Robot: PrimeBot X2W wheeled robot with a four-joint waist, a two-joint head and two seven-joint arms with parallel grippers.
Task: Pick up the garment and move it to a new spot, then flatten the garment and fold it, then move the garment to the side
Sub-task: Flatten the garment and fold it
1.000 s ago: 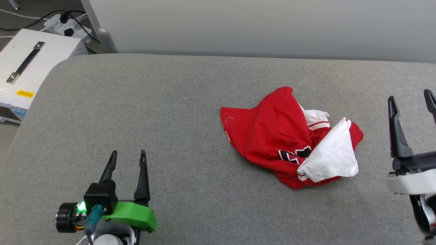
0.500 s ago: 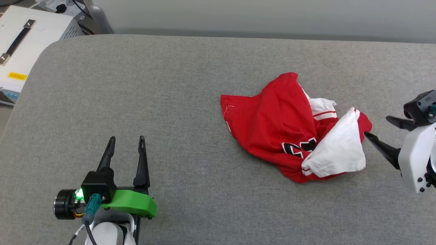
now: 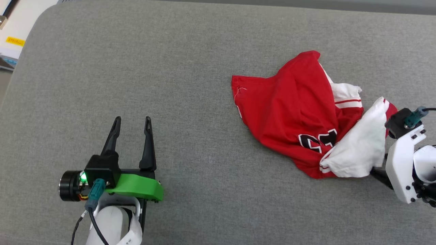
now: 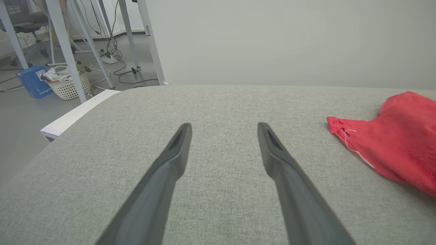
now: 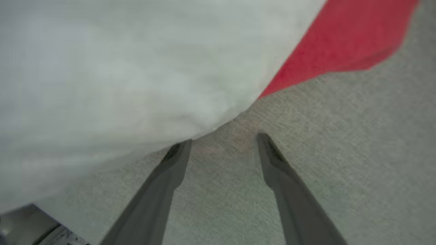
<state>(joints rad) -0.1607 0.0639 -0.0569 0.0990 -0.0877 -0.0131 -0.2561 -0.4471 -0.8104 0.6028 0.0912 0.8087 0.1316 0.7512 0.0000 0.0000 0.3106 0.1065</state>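
Observation:
The garment [image 3: 289, 109] lies crumpled on the grey padded table [image 3: 170, 68], right of centre, red with a white sleeve [image 3: 361, 146] on top and black-and-white lettering showing. My right gripper [image 5: 223, 143] is open and low over the table. Its fingertips sit at the edge of the white sleeve [image 5: 102, 68], with red cloth [image 5: 340, 44] beyond. In the head view its white wrist [image 3: 405, 170] is at the garment's right side, and the wrist hides most of the fingers. My left gripper [image 3: 133, 119] stands open and empty at the lower left, far from the garment [image 4: 402, 143].
A white box with a yellow label [image 3: 13, 34] stands off the table's rounded far-left corner. Beyond that edge, the left wrist view shows metal table legs, a basket [image 4: 68, 85] and a blue box [image 4: 32, 81] on the floor.
The head camera has tilted down and shifted. My right gripper has turned from pointing up to pointing left and has come down to the white sleeve's edge. The left gripper has stayed put.

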